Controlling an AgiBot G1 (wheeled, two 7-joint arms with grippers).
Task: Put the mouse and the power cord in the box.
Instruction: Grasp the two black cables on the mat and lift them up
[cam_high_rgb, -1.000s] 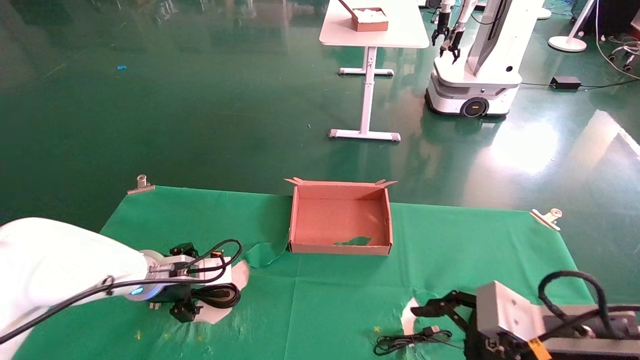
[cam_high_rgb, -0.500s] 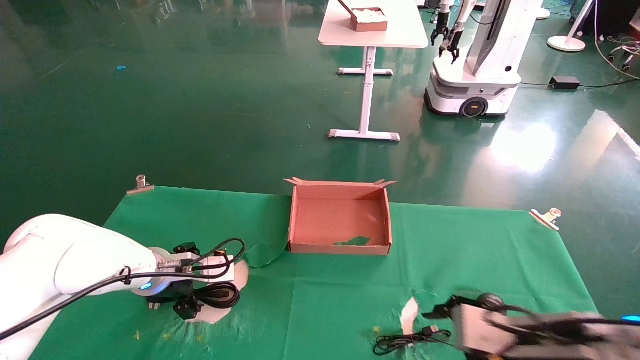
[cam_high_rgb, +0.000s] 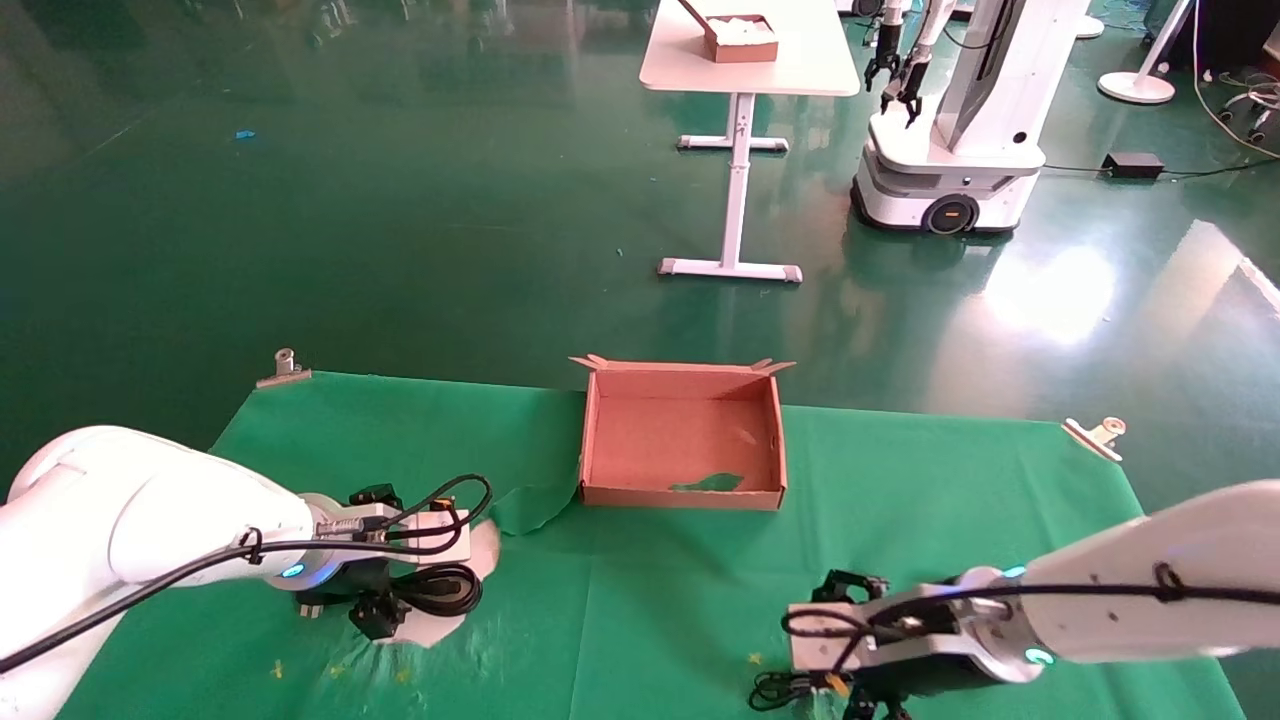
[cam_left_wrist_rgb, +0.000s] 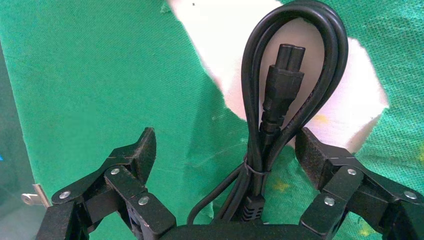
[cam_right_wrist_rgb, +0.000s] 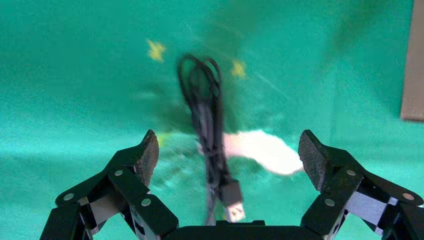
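No legible text (nor any labels)

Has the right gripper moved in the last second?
Yes. The right gripper has swung left over the USB cable, its wrist now between the box and the table's near edge, fingers spread wide.

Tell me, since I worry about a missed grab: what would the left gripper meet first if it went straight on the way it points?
Most likely the power cord: its bundled loop lies between the open jaws of the left gripper, with torn green cloth beneath. How near it is cannot be judged.
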